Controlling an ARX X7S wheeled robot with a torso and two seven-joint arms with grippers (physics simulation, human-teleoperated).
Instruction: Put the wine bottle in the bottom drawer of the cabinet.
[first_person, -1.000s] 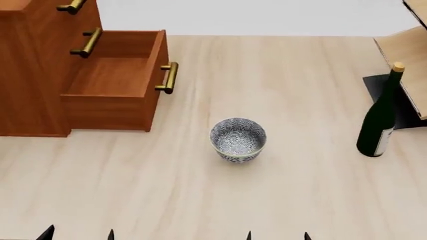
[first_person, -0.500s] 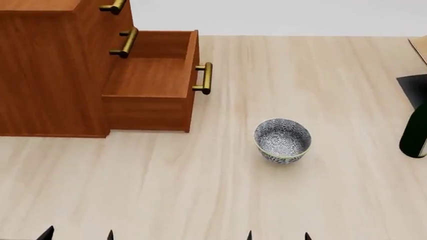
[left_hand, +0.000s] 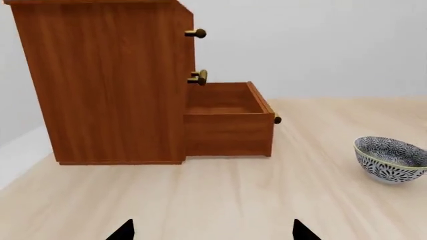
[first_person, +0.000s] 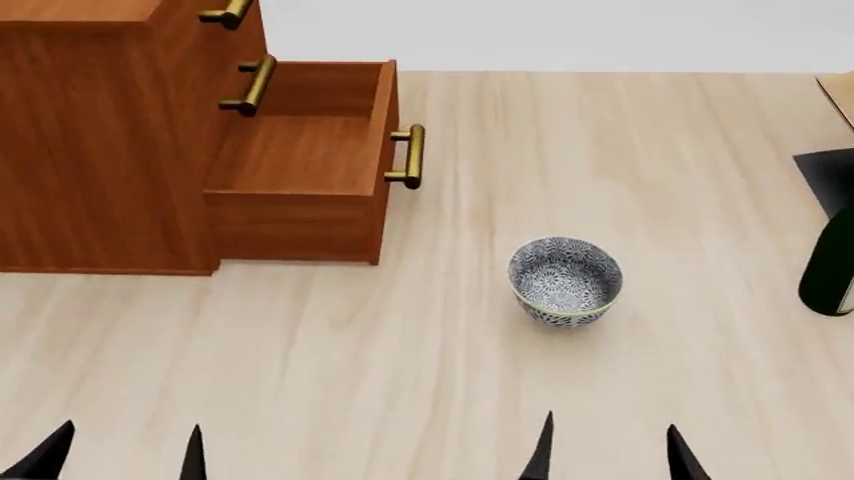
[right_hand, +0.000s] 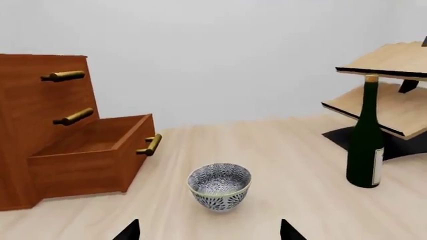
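Vs half a second back: scene framing unchanged in head view, same cabinet (first_person: 107, 140), bowl (first_person: 566, 281) and table (first_person: 400, 380) positions. Only change: both grippers' fingertips poke further up from the bottom edge, taller black spikes than before.

Left gripper (first_person: 123, 455): two dark tips spread well apart, nothing between them, open wide. Right gripper (first_person: 611, 452): same, tips splayed, empty. Both low at the near edge of the table, well apart from everything.

Wine bottle (right_hand: 365, 140): upright on the table far right, just in front of the pale wooden rack (right_hand: 393, 95) on its black base. In head view only a sliver of the dark body shows at the right edge. Well apart from both grippers; bowl sits between it and the cabinet.

Bottom drawer (first_person: 300, 160): pulled out, open top, inside bare as far as visible, brass handle (first_person: 407, 157) facing right toward the bowl. Two upper drawers shut.

Bowl: blue-white patterned, upright, mid-table, near the drawer front but not touching.
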